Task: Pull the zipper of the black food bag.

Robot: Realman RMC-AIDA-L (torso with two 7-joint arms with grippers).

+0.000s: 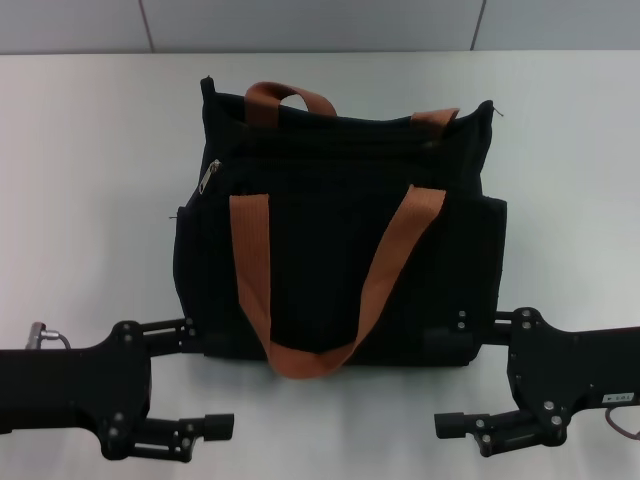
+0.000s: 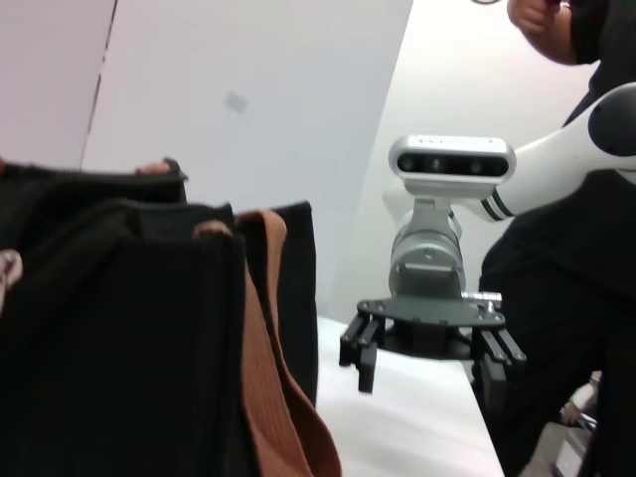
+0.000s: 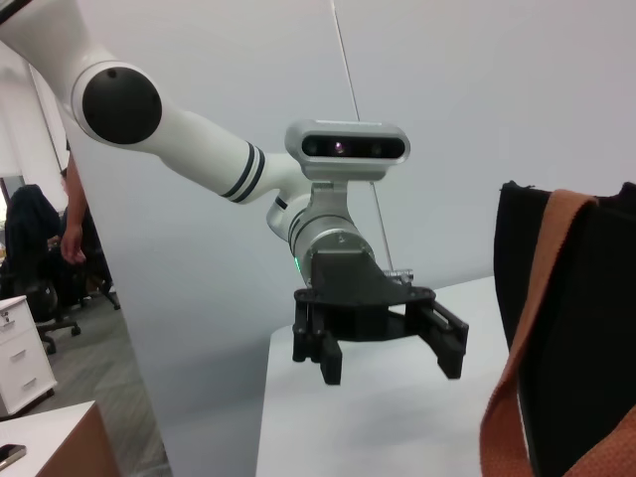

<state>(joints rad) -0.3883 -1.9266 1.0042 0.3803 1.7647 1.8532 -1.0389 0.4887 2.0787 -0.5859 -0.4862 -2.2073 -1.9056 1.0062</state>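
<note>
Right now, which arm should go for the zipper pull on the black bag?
Left, likely. The silver zipper pull sits at the black food bag's upper left corner, on the side of the left gripper. The right gripper would have to cross the whole bag. Both are open, low beside the bag.

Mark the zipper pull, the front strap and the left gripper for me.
zipper (image 1: 210, 177): head view, silver pull tab.
front strap (image 1: 252, 270): head view, its left leg.
left gripper (image 1: 196, 380): head view, between its open fingertips.
</note>
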